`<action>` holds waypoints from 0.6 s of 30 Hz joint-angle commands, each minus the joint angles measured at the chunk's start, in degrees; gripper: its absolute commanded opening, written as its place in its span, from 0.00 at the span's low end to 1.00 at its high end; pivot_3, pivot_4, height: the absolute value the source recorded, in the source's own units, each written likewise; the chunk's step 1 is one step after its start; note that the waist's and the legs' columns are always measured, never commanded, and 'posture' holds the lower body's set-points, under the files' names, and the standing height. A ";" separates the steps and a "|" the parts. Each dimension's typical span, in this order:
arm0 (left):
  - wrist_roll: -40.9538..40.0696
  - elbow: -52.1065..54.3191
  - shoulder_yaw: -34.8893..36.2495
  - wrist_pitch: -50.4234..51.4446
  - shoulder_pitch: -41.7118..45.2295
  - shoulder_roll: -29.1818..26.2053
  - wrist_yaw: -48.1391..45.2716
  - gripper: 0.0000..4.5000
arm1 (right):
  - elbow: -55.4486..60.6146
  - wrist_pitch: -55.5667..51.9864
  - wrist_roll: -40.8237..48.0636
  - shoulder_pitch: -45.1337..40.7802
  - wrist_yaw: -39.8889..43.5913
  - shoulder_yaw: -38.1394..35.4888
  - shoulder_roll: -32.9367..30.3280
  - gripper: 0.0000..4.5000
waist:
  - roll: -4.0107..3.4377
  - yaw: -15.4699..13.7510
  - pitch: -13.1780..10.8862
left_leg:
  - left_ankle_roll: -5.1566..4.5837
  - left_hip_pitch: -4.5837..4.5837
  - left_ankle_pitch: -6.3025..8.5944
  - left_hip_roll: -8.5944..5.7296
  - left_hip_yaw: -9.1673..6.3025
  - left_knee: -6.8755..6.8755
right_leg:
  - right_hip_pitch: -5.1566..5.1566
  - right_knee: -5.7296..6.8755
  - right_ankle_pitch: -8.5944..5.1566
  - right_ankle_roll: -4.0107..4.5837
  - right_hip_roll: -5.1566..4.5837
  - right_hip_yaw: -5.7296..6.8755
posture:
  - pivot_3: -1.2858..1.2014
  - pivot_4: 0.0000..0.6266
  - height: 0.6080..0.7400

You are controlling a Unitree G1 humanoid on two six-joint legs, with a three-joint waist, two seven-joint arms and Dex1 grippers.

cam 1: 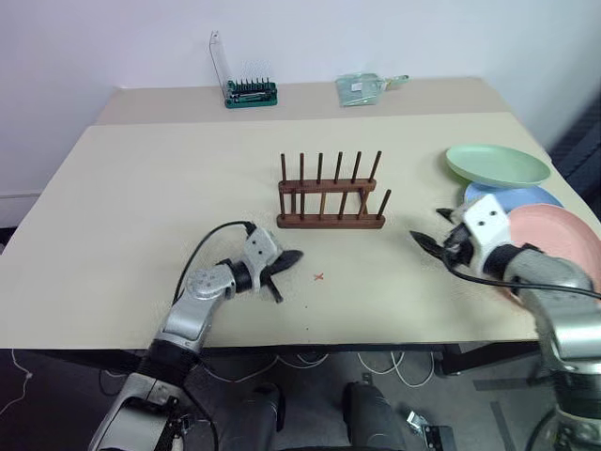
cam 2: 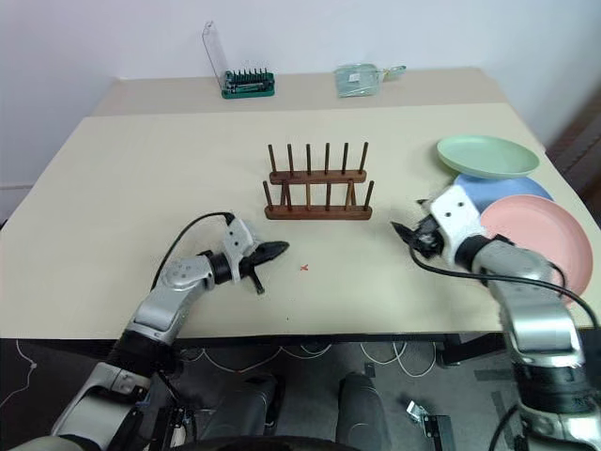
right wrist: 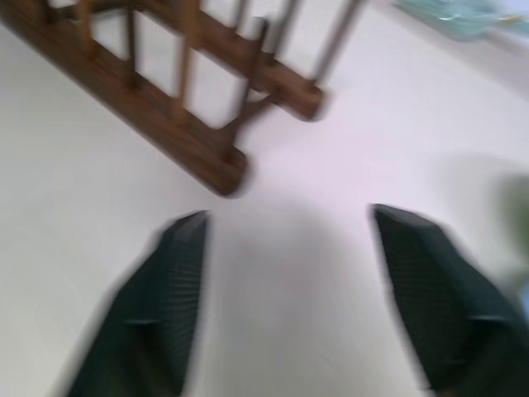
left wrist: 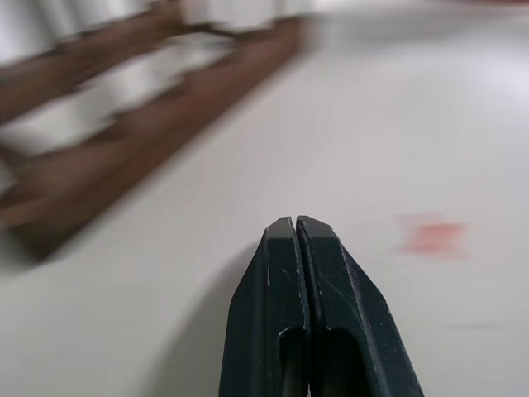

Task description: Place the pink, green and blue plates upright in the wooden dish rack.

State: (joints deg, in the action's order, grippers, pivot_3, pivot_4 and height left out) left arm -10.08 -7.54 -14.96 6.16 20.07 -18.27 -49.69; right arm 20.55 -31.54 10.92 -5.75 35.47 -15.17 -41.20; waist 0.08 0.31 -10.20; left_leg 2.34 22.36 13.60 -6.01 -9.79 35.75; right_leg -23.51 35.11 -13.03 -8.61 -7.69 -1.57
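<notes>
Left gripper (cam 1: 285, 268) pressed shut, empty; right gripper (right wrist: 285, 289) spread wide, empty, near wooden dish rack (cam 1: 331, 197).

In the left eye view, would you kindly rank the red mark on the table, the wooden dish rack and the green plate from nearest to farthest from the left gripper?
1. Red mark, on the table just right of the left gripper.
2. Wooden dish rack, beyond it, mid-table.
3. Green plate, far right, topping the plate stack.

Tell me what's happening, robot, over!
Left end effector shut, right end effector open, both empty. Wooden dish rack empty. Three plates stacked at the right. Nothing blocking.
</notes>
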 commanded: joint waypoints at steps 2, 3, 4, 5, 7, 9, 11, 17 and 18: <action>-2.83 2.17 -1.94 3.40 1.97 2.55 -3.86 0.00 | 7.17 -3.16 -0.48 6.00 -4.20 -7.12 0.43 0.97 | 0.01 -0.47 -0.01 | -0.02 0.01 0.01 0.00 0.01 0.05 | 0.02 -0.01 -0.01 -0.01 0.00 0.00 | 0.52 0.24 1.00; -3.00 1.92 -2.19 3.59 2.37 2.97 -4.57 0.00 | 8.36 -3.87 -0.33 7.71 -4.84 -7.76 1.05 0.97 | 0.01 -0.53 -0.01 | -0.04 0.01 0.02 0.01 0.05 0.07 | 0.01 -0.02 -0.01 -0.02 0.00 -0.01 | 0.52 0.24 1.00; -3.12 1.66 -2.57 3.80 2.78 3.19 -5.53 0.00 | 9.35 -4.47 -0.39 9.55 -5.49 -8.16 1.72 0.97 | 0.01 -0.58 -0.01 | -0.05 0.01 0.03 0.01 0.05 0.07 | 0.01 -0.02 -0.01 -0.02 0.00 -0.01 | 0.52 0.24 1.00; -3.11 1.36 -2.98 3.86 3.21 3.32 -6.58 0.00 | 10.15 -4.84 -0.87 11.57 -6.21 -8.29 2.30 0.97 | 0.01 -0.58 -0.01 | -0.05 0.01 0.03 0.03 0.05 0.07 | 0.01 -0.02 -0.01 -0.02 0.01 0.00 | 0.52 0.24 1.00; -2.91 0.59 -3.40 3.32 3.98 3.41 -8.23 0.00 | 10.93 -5.44 -2.11 14.68 -8.05 -8.32 3.50 0.97 | 0.01 -0.77 0.00 | -0.06 0.01 0.03 0.04 0.06 0.08 | 0.01 -0.02 -0.02 -0.02 0.01 -0.01 | 0.52 0.24 1.00; -2.98 0.08 -3.43 2.94 4.58 3.48 -9.55 0.00 | 10.33 -5.55 -4.23 16.65 -10.56 -8.24 4.25 0.97 | 0.00 -0.85 0.00 | -0.09 0.01 0.05 0.03 0.09 0.13 | 0.03 -0.04 -0.02 -0.03 0.00 -0.01 | 0.52 0.24 1.00; -3.53 -0.02 -3.05 2.57 4.95 3.32 -11.01 0.00 | 9.16 -5.78 -6.46 18.08 -12.92 -8.09 4.69 0.97 | 0.00 -0.89 -0.01 | -0.10 0.03 0.06 0.01 0.10 0.15 | 0.03 -0.04 -0.02 -0.03 -0.02 -0.02 | 0.52 0.24 1.00; -4.30 -0.08 -1.93 2.07 5.18 2.02 -13.55 0.00 | 5.37 -5.23 -9.80 18.75 -17.39 -7.80 5.77 0.97 | 0.00 -0.90 -0.01 | -0.11 0.03 0.06 0.02 0.09 0.15 | 0.03 -0.04 -0.03 -0.03 -0.01 -0.02 | 0.52 0.24 1.00; -4.16 -0.31 -1.88 1.84 5.15 1.92 -13.55 0.00 | 4.43 -4.96 -10.40 18.42 -18.14 -7.56 5.93 0.97 | 0.00 -0.92 -0.01 | -0.11 0.02 0.07 0.02 0.09 0.14 | 0.03 -0.04 -0.03 -0.03 -0.01 -0.01 | 0.52 0.24 1.00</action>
State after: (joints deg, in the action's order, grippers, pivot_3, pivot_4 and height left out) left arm -13.25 -8.46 -18.23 9.38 24.64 -16.18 -62.65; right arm 25.27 -37.32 1.77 13.27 18.91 -21.78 -35.62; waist 0.08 -0.61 -10.21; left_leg 2.23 22.38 13.66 -5.99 -9.71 35.89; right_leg -23.48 35.07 -13.07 -8.64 -7.70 -1.58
